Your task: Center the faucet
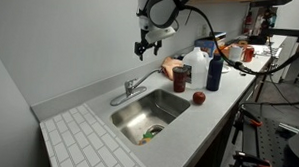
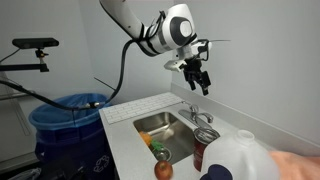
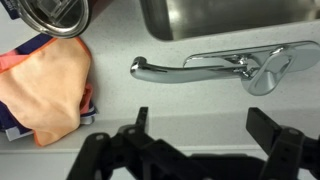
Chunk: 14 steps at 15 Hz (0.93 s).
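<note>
The one shiny chrome faucet (image 3: 215,65) sits on the pale grey desk (image 1: 85,101) behind the single stainless steel sink (image 1: 160,105), its spout lying along the rim beside one orange cloth (image 3: 45,85), while the one black tool (image 3: 200,118) hangs above, its two fingers spread wide and holding nothing.

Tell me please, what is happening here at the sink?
A robot arm holds its claw in the air above the chrome faucet, and it touches nothing. The claw is open and empty. The faucet spout is not over the sink: it lies along the counter behind the basin and points toward an orange cloth. So the faucet is not yet centred, and the arm seems ready to come down and push the spout.
</note>
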{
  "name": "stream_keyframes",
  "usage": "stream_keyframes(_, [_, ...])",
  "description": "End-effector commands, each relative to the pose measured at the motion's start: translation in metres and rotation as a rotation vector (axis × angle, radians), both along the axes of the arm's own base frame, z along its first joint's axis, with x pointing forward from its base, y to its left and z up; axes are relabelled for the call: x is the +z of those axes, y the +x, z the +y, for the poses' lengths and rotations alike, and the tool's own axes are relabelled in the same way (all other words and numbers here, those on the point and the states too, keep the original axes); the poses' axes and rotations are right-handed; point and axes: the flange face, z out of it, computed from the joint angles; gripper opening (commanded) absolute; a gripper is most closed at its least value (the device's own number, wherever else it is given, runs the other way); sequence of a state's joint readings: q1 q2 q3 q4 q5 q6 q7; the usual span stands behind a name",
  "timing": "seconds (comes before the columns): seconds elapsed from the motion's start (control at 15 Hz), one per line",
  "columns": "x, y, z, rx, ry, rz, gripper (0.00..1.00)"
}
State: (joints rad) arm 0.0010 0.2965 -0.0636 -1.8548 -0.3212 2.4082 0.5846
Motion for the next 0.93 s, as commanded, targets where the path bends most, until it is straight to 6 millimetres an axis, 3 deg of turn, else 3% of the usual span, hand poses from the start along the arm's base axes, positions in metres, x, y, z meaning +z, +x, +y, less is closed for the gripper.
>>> stream_keyframes(0.0, [-0.014, 0.017, -0.008, -0.063, -0.066, -0.035, 1.00])
stream_keyframes(0.2, [-0.020, 0.019, -0.010, -0.145, -0.101, -0.037, 1.00])
stream_keyframes(0.27, [-0.021, 0.010, -0.014, -0.097, -0.064, -0.014, 1.00])
stream_keyframes(0.67, [-0.023, 0.014, -0.011, -0.127, -0.074, -0.029, 1.00])
stream_keyframes(0.87, [-0.043, 0.021, -0.025, -0.089, -0.083, 0.016, 1.00])
